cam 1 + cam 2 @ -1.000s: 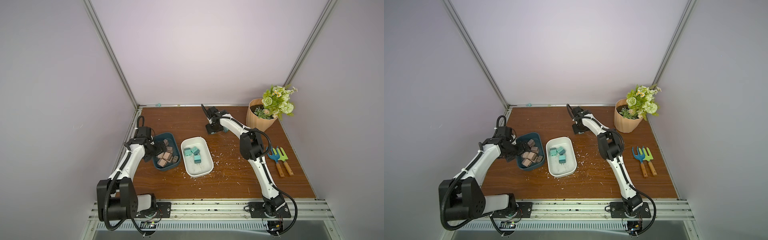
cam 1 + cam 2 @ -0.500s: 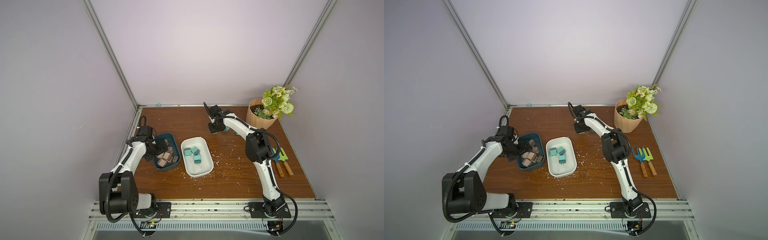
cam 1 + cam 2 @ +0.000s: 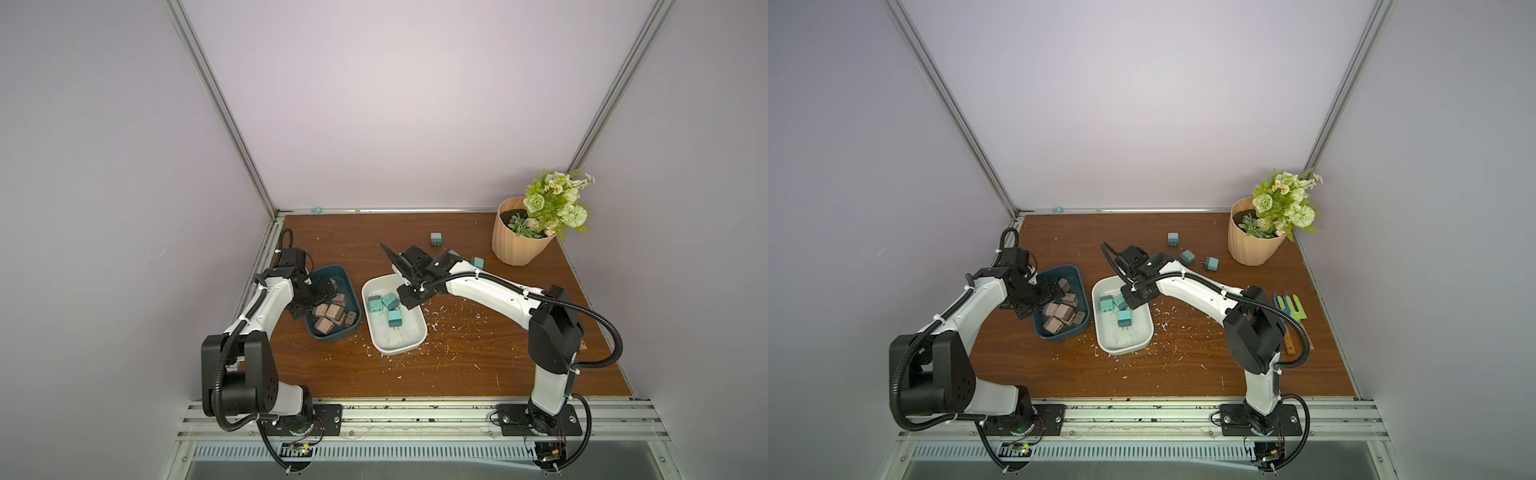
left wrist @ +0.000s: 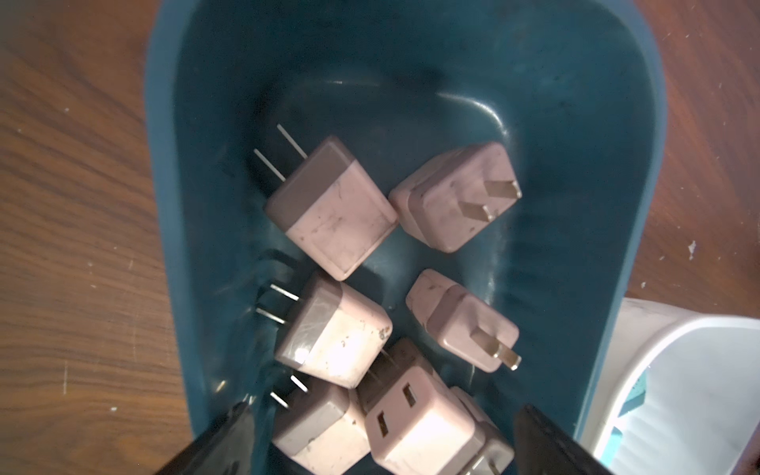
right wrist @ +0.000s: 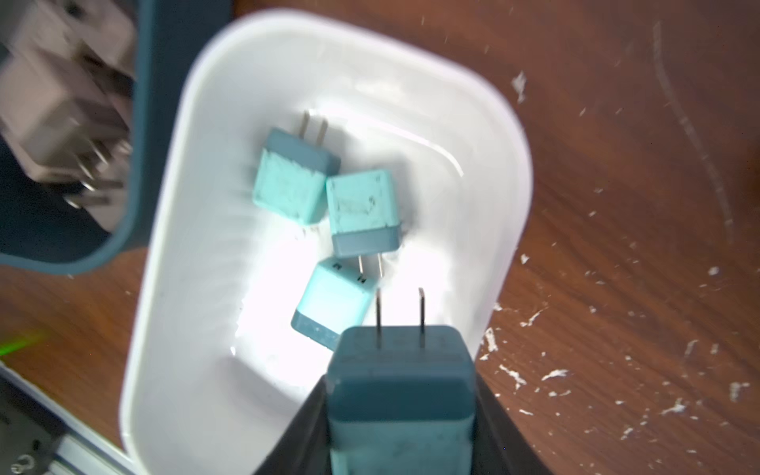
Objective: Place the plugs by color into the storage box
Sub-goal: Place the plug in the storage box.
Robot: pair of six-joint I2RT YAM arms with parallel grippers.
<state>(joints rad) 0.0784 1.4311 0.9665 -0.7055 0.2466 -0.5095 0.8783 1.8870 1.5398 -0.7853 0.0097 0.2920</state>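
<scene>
My right gripper (image 5: 401, 411) is shut on a teal plug (image 5: 401, 370), prongs pointing away, above the far end of the white storage box (image 5: 164, 246). Three teal plugs (image 5: 294, 177) lie inside that box. In both top views the right gripper (image 3: 409, 301) (image 3: 1131, 301) hangs over the white box's (image 3: 399, 349) far rim. Three more teal plugs (image 3: 1173, 239) (image 3: 1187, 257) (image 3: 1211, 263) lie loose on the table behind it. My left gripper (image 4: 384, 415) stands open over the dark blue storage box (image 4: 172, 205), which holds several pinkish plugs (image 4: 333, 209). Nothing is gripped between its fingers.
A tan flower pot (image 3: 519, 241) stands at the back right corner. Small garden tools (image 3: 1289, 307) lie by the right edge, partly behind my right arm. White scraps (image 3: 449, 328) litter the wood around the white box. Walls close off the left, back and right.
My right gripper closed on a teal plug at the back of the table and carried it forward to the white box. The left arm has barely moved.
</scene>
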